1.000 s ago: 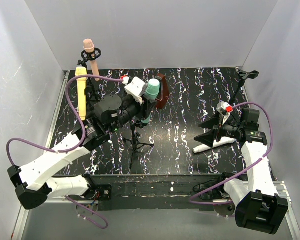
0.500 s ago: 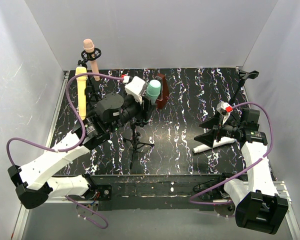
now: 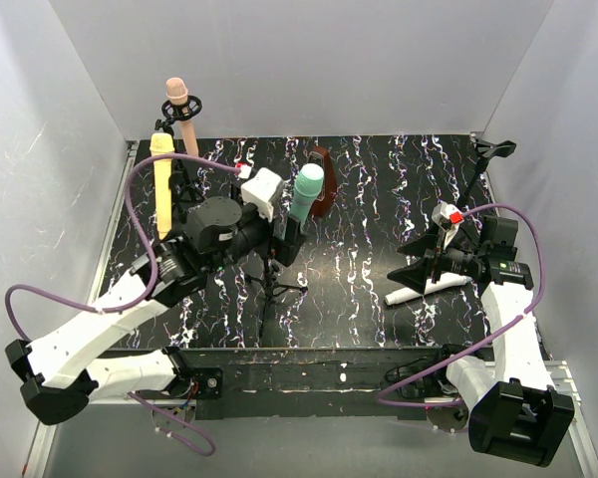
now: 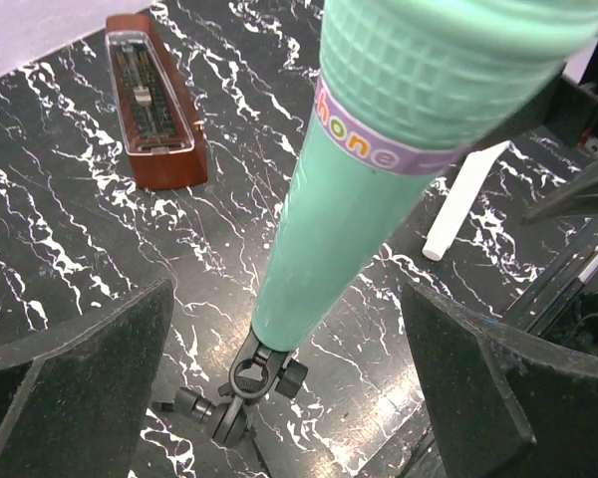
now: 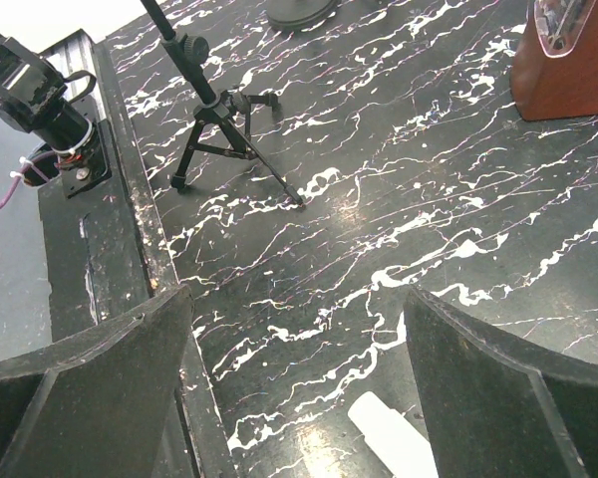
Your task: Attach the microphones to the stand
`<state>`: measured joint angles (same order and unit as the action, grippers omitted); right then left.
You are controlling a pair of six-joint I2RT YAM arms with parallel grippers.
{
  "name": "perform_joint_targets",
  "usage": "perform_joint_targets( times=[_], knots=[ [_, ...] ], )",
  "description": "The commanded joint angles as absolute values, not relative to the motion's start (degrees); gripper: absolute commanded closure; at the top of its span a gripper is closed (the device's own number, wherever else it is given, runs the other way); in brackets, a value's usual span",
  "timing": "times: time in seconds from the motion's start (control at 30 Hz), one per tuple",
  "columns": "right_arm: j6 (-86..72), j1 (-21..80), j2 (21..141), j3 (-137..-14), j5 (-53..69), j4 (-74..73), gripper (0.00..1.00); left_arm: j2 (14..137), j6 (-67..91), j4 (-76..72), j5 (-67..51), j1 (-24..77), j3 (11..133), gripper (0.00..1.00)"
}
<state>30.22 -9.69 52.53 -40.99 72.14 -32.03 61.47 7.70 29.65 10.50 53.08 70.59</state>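
Teal-green microphone sat in the tripod stand's clip, left gripper released.
It stood tilted just beside the brown metronome, jaws spread wide either side, not touching it. Well right of the metronome, the right gripper hung open over the lying white microphone.

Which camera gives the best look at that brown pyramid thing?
The left wrist view: the metronome shows whole and sharp there. The top view shows it partly behind the teal microphone; the right wrist view catches only a corner.
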Motion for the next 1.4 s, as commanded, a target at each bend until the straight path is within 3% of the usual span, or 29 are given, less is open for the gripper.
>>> perform_joint_targets(
  times=[0.0, 0.6, 1.37],
  knots=[
    [30.94, -10.02, 52.03, -41.66, 72.69, -32.52, 0.07, 58.1, 7.12, 29.27, 9.67, 52.91, 71.19, 0.02],
    [31.46, -10.11, 52.03, -41.66, 72.25, -32.61, 0.07, 44.13, 2.29, 31.64, 9.49, 52.91, 68.39, 0.02],
    [31.55, -10.55, 51.42, -39.37, 72.95, -31.03, 0.07, 18.38, -2.02, 25.85, 6.86, 52.91, 41.32, 0.02]
  ],
)
